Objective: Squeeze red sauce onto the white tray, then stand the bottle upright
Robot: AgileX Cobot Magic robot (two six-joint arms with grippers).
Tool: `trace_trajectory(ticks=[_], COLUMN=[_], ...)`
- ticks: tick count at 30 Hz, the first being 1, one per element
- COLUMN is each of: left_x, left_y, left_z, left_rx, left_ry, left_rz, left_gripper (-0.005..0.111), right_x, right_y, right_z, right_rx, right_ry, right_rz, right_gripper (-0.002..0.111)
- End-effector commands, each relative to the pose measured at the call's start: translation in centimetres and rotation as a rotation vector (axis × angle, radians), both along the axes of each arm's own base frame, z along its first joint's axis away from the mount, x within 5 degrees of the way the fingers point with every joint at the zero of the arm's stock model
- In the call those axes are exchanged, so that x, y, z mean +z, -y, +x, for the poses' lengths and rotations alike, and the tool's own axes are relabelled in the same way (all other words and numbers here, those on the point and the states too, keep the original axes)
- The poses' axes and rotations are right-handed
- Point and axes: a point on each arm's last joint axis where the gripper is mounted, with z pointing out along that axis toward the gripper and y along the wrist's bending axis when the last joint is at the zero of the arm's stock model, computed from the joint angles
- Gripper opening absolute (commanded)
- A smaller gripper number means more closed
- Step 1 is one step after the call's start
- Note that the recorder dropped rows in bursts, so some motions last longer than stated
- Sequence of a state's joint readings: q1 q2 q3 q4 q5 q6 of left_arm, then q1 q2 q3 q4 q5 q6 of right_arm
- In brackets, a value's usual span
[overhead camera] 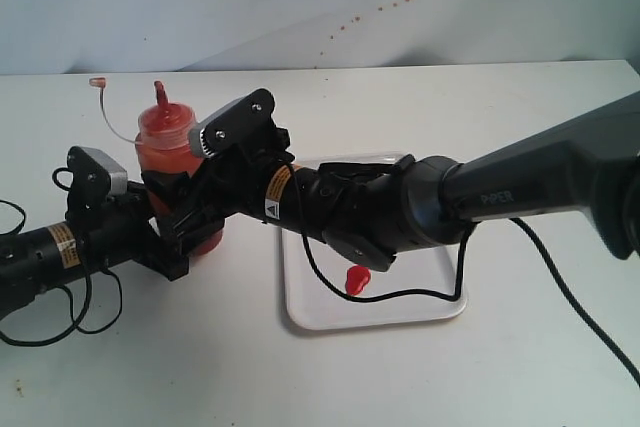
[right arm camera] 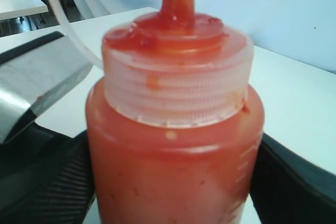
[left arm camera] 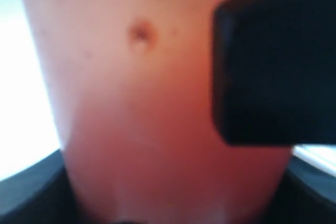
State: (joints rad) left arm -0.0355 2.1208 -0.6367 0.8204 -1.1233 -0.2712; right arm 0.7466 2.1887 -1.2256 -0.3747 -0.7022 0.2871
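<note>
Status: the bottle [overhead camera: 163, 152] stands upright on the white table [overhead camera: 450, 377], to the left of the white tray [overhead camera: 330, 319] and clear of its rim. Its red nozzle [overhead camera: 160, 97] points up; the small cap [overhead camera: 97, 80] hangs out to the left on a thin tether [overhead camera: 113, 123].

Right gripper [overhead camera: 200, 202] reaches across the tray from the right side. In the right wrist view its dark fingers [right arm camera: 58, 192] press against both sides of the bottle's wall with no gap showing, so it is clamped on the bottle just below the ribbed collar [right arm camera: 173, 98]. Sauce is smeared over the collar top and nozzle base.

Left gripper [overhead camera: 160, 222] comes in from the left, low on the bottle. The left wrist view is filled by the blurred orange-red wall, with dark shapes at either lower corner and a dark block [left arm camera: 273, 66] in front. Whether these jaws actually grip cannot be told.

The red sauce [overhead camera: 356, 279] lies as one small glossy blob on the tray floor, toward the near side. A black cable [overhead camera: 400, 295] from the right arm loops across the tray just beside the blob — contact not discernible.
</note>
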Motion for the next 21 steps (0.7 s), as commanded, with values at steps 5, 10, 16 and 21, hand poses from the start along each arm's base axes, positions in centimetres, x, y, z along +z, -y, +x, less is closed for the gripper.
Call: trace_trajectory(ticks=[5, 10, 16, 21], left_x=[1.0, 0.1, -0.1, -0.1], left_y=[0.5, 0.6, 0.7, 0.6], left_z=[1.0, 1.6, 1.9, 1.9], left_rx=[-0.031, -0.045, -0.053, -0.042], left_ry=[0.080, 0.074, 0.077, 0.081], left_rz=[-0.083, -0.081, -0.078, -0.077], left_gripper=[0.000, 0.000, 0.000, 0.000], right_x=[-0.6, -0.7, -0.6, -0.7], right_y=[-0.3, -0.3, -0.3, -0.3], right_z=[-0.5, -0.5, -0.5, -0.4], right_rx=[0.039, 0.047, 0.041, 0.036], right_ry=[0.030, 0.061, 0.060, 0.064], right_rz=[-0.070, -0.092, -0.090, -0.099], right_gripper=[0.000, 0.000, 0.000, 0.000])
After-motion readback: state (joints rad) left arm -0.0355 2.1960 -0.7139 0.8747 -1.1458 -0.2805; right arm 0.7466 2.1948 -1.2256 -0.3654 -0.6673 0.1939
